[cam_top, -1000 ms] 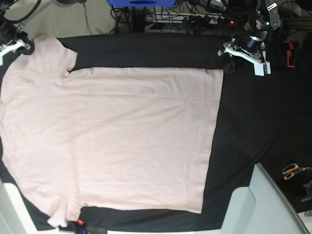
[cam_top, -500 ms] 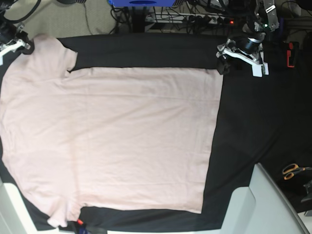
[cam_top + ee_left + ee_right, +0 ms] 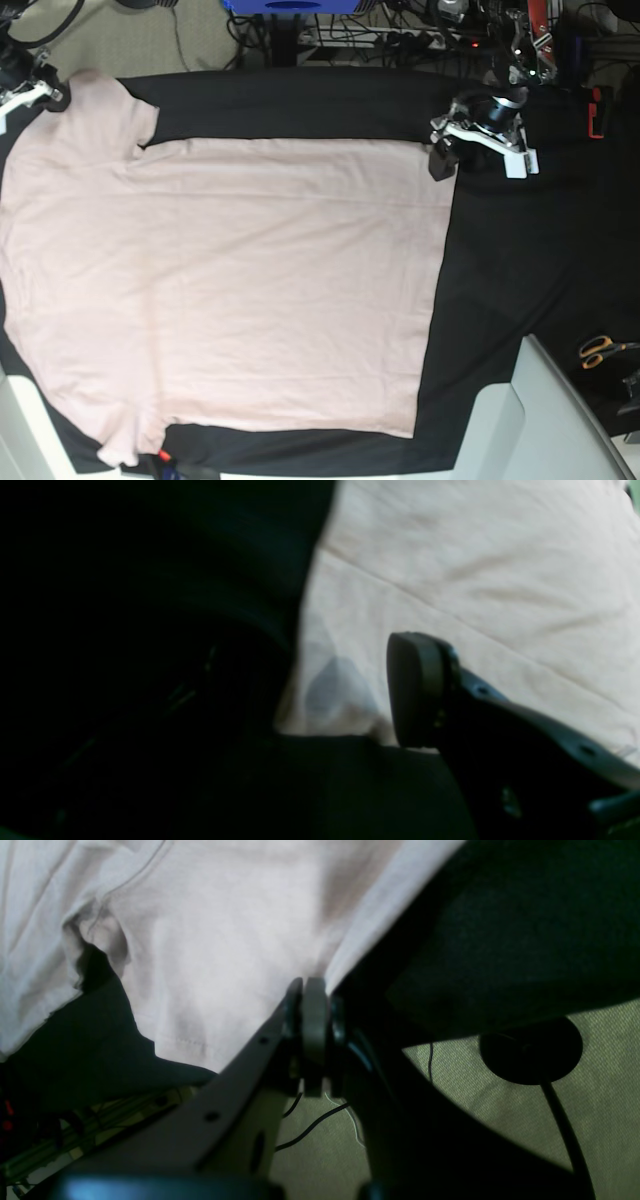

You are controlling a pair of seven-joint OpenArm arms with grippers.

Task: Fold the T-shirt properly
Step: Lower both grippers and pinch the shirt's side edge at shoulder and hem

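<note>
The pale pink T-shirt (image 3: 230,290) lies spread flat on the black cloth (image 3: 300,100), hem to the right and sleeves at the left. My left gripper (image 3: 476,160) is open at the shirt's top right hem corner. In the left wrist view (image 3: 310,690) one dark pad (image 3: 417,690) hangs over the fabric (image 3: 475,580) and the other finger is lost in the dark over the cloth. My right gripper (image 3: 45,95) is at the upper sleeve's edge. In the right wrist view (image 3: 311,990) its pads are pressed together on the sleeve's edge (image 3: 225,940).
Orange-handled scissors (image 3: 600,350) lie at the right edge. A pale grey bin (image 3: 530,420) stands at the lower right corner. A red object (image 3: 597,110) sits right of my left gripper. Cables and a blue box (image 3: 290,5) lie beyond the far edge.
My left gripper has moved left and nearer, from beside the hem corner to over it. The right gripper and the shirt have not moved.
</note>
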